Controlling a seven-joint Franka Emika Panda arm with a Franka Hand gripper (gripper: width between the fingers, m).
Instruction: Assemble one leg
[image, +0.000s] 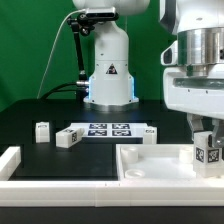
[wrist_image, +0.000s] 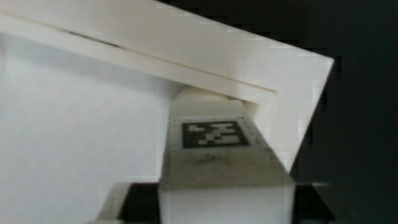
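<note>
Claw (image: 206, 146) pinching one leg (image: 207, 152) at right, over panel (image: 150, 160). Three more legs lie loose on surface (image: 30, 112).

Leg (image: 208, 152) in pincer (image: 207, 128): white, with black-and-white square tag. Same tag in wrist view (wrist_image: 214, 134), checker-like pattern on grey-white face. Large panel (image: 150, 160): plain white. Marker board (image: 108, 130): white, two rows of black tags. Loose legs (image: 42, 131) (image: 68, 137) (image: 148, 132): white, dark tags. Desk (image: 30, 115): black. Backdrop (image: 30, 50): green. Arm base (image: 108, 70): white, black triangle sign, blue glow below.
</note>
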